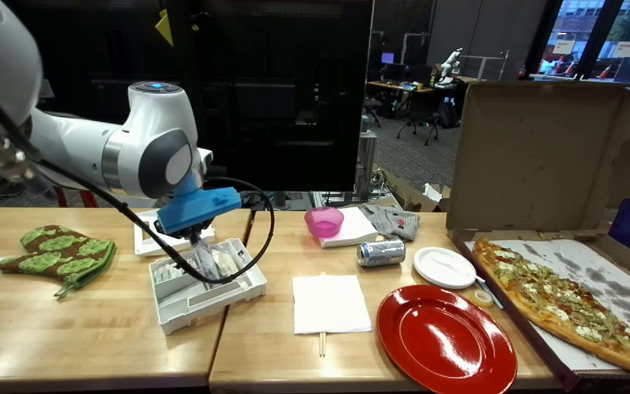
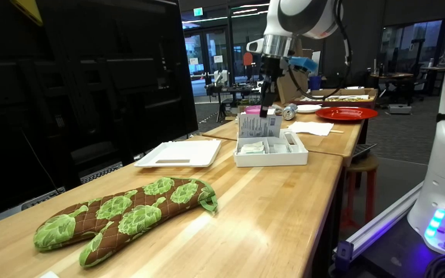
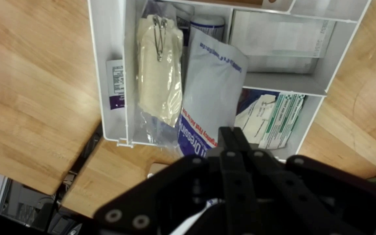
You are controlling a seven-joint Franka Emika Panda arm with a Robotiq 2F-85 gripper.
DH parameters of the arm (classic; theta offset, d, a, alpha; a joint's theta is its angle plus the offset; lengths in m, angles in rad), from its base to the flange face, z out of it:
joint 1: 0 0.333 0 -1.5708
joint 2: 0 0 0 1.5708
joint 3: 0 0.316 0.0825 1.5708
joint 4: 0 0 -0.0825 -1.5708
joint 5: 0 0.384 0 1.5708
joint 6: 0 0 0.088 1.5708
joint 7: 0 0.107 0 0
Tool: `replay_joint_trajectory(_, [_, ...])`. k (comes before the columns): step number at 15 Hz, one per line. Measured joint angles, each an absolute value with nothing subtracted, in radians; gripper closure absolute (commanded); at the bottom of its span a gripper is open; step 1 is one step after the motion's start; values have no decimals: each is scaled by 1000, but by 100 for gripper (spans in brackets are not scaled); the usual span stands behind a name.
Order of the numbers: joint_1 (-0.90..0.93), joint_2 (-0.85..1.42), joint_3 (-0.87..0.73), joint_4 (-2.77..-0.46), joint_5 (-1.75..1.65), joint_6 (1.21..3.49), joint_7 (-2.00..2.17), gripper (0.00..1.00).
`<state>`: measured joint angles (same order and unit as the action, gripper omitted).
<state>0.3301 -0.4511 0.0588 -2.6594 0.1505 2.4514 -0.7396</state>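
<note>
The box (image 2: 270, 160) holds a bandage (image 3: 162, 71), packets (image 3: 279, 36) and an upright dressing (image 3: 215, 78). The gripper (image 3: 229, 130) is narrow by the dressing, hold unclear.

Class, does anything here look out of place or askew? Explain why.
The dressing packet juts above the rim of the white box instead of lying flat inside, near the shut gripper; whether held is unclear. The can lies on its side, though cans usually stand upright.

Print in a white plastic box (image 3: 108, 39)
"First Aid" and "Dressing" on a blue-and-white pouch (image 3: 212, 81); "FIRST AID" on a green-striped paper packet (image 3: 281, 120).
</note>
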Motion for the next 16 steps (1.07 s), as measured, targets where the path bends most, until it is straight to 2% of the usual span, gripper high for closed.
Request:
replay_joint_trajectory(9, [332,-627,4,-2670,150,2400,-742,100])
replay_joint_trajectory(16, [327,-658,-110,-2625,150,2348,-742,100])
